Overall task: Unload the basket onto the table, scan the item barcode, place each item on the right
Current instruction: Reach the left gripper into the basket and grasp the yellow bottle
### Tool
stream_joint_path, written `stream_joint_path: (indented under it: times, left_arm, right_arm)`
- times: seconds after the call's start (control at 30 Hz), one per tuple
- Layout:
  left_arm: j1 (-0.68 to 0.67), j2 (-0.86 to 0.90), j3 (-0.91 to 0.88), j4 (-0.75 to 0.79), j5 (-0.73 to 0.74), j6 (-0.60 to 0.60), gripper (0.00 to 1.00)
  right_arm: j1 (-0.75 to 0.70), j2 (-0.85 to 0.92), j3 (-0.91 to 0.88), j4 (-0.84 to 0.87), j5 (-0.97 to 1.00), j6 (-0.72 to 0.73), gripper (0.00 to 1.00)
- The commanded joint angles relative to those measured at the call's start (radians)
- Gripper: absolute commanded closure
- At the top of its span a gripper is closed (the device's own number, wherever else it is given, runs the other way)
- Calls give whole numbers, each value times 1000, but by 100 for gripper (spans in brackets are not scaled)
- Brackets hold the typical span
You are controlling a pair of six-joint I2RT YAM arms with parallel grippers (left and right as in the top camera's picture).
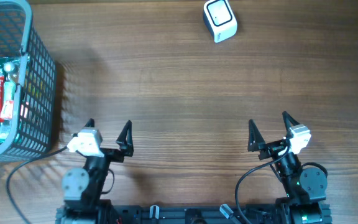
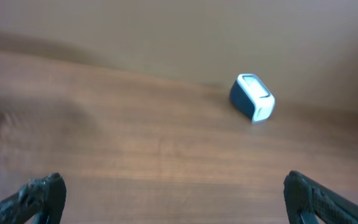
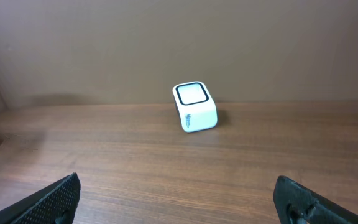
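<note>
Nearest, the left gripper (image 1: 109, 126) and right gripper (image 1: 269, 122) were held wide open and empty above the table (image 1: 179, 87). Packaged items (image 1: 0, 98) were seen in the basket (image 1: 42, 87); the scanner (image 1: 220, 20) was set well apart, at the far edge

The scanner (image 1: 220, 20) sits on the desk (image 1: 179, 81). Well left of the scanner and nearer the arms stands the basket (image 1: 39, 93), packets (image 1: 0, 96) lying inside. The left tool (image 1: 109, 122) and right tool (image 1: 268, 118) hang before the scanner, flanking it.
</note>
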Motion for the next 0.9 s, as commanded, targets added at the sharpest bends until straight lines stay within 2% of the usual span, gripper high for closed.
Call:
stream_joint_path:
  times: [0.0, 0.17, 0.3, 0.37, 0.5, 0.6, 0.67, 0.77, 0.87]
  left_arm:
    - [4, 82, 294, -105, 21, 20, 0]
    - [4, 367, 666, -341, 22, 24, 0]
    - [4, 701, 1061, -623, 22, 76, 0]
    - [4, 843, 1226, -713, 22, 90, 0]
    - [4, 1030, 1410, -723, 22, 90, 0]
    - [4, 1116, 1444, -639, 23, 102, 0]
    - [5, 1153, 1445, -579, 19, 192, 0]
    - [43, 1184, 1465, -532, -82, 202, 0]
    - [140, 1217, 1506, -486, -175, 224, 1]
  right_arm:
    - [-4, -1, -1, 8, 6, 2, 0]
    - [-4, -1, -1, 8, 6, 1, 0]
    - [-4, -1, -1, 8, 6, 2, 0]
    - [-4, -1, -1, 8, 6, 2, 0]
    - [-4, -1, -1, 8, 6, 2, 0]
    - [-4, -1, -1, 8, 6, 2, 0]
    - [-4, -1, -1, 8, 6, 2, 0]
    - [-4, -1, -1, 8, 6, 2, 0]
    - [-4, -1, -1, 8, 6, 2, 0]
